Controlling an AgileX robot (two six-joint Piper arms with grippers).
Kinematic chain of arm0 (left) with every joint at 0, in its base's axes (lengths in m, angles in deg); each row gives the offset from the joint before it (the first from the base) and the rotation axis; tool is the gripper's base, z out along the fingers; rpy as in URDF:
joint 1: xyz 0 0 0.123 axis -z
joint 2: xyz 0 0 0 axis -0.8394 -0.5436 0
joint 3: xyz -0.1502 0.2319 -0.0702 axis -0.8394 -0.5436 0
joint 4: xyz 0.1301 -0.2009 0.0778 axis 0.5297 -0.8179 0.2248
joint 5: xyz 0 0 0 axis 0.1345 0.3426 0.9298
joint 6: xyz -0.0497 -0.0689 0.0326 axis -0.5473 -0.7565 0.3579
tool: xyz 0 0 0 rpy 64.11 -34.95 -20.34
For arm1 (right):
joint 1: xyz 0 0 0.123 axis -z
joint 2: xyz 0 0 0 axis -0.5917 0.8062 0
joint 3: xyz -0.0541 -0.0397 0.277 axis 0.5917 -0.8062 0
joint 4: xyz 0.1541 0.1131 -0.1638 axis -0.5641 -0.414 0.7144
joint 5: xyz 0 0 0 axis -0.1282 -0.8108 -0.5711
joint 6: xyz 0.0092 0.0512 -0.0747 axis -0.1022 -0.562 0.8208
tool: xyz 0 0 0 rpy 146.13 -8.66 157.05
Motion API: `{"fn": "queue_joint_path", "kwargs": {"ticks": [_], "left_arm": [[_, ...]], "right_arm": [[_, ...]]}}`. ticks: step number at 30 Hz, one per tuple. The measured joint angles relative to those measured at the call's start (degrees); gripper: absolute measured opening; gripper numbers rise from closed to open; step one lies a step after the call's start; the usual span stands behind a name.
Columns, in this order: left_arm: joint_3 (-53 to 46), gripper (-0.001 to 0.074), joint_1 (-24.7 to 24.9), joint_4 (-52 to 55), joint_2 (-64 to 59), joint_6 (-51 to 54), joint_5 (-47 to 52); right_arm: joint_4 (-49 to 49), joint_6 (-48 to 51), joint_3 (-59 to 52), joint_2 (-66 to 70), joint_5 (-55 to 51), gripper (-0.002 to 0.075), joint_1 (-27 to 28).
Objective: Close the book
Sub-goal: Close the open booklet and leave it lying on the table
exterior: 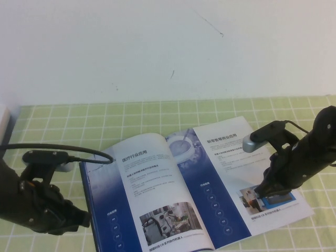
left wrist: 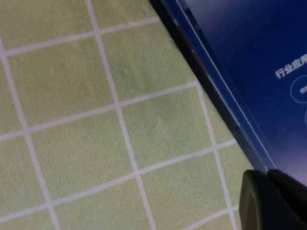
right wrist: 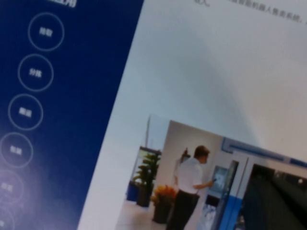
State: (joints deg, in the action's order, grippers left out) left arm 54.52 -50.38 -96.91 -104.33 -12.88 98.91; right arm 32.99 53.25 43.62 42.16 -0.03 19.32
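Observation:
An open book (exterior: pixel 178 178) lies flat on the green checked cloth, with blue and white pages facing up. My left gripper (exterior: pixel 84 218) is low at the book's left edge. In the left wrist view its dark fingers (left wrist: pixel 269 191) are pressed together where the blue page edge (left wrist: pixel 249 48) meets the cloth; I cannot tell if they pinch the cover. My right gripper (exterior: pixel 259 194) rests tip-down on the right-hand page beside a small photo. In the right wrist view it (right wrist: pixel 276 201) is one dark mass with no gap over the printed page (right wrist: pixel 192 72).
The checked tablecloth (exterior: pixel 63 126) runs back to a white wall. A white object (exterior: pixel 2 118) pokes in at the far left edge. A black cable (exterior: pixel 63 148) arcs from my left arm toward the book's top left corner.

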Motion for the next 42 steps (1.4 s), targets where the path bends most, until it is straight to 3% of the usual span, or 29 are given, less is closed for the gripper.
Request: {"fn": "queue_joint_path", "kwargs": {"ticks": [15,21,30,42], "left_arm": [[0.44,-0.0002,5.84,-1.39,-11.32,4.11,-5.97],[1.29,-0.0003,5.84,-0.36,-12.39,3.38,-5.03],[4.58,-0.0002,5.84,8.06,-13.52,-6.49,1.53],[8.45,-0.0003,5.97,7.12,-17.58,-8.21,5.41]], "right_arm": [[-0.19,0.33,0.13,0.14,-1.91,-0.0003,0.0],[-0.58,0.42,0.26,0.14,-3.67,-0.0003,0.0],[-0.71,-0.38,0.26,0.14,-4.15,-0.0003,0.0],[-0.75,-0.41,0.3,0.14,-4.9,-0.0003,0.0]]}}
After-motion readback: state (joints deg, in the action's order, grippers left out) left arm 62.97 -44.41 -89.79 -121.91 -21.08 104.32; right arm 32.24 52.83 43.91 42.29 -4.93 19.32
